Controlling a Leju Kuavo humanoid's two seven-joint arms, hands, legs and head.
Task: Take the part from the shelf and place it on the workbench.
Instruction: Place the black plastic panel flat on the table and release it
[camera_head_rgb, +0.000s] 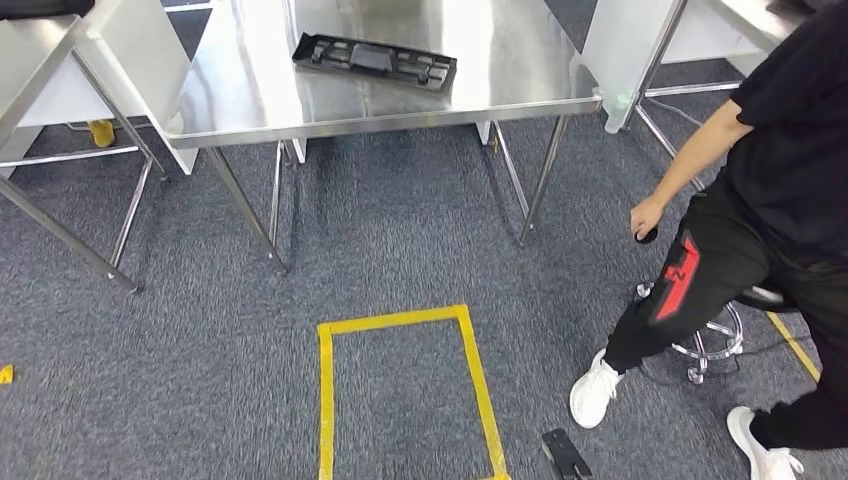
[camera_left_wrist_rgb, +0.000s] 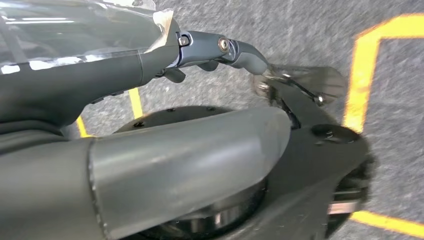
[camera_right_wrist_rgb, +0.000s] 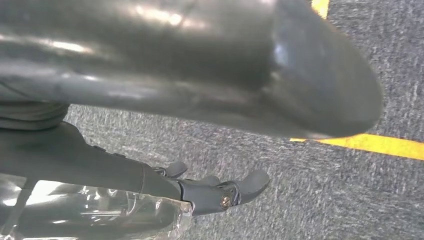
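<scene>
A flat black plastic part (camera_head_rgb: 375, 58) lies on the steel workbench (camera_head_rgb: 250, 105), towards its front edge, at the top of the head view. Both my arms hang at my sides above the carpet. My left hand (camera_left_wrist_rgb: 165, 145) holds nothing; its thick grey thumb and dark fingers (camera_left_wrist_rgb: 222, 50) stretch out apart. My right hand (camera_right_wrist_rgb: 200, 70) is likewise empty, with its dark fingers (camera_right_wrist_rgb: 225, 192) extended away from the thumb.
A yellow tape rectangle (camera_head_rgb: 400, 385) marks the grey carpet in front of the bench. A person (camera_head_rgb: 770, 190) in black sits on a stool (camera_head_rgb: 715, 345) at the right. A small black object (camera_head_rgb: 565, 452) lies on the floor. Another steel table (camera_head_rgb: 60, 70) stands at the left.
</scene>
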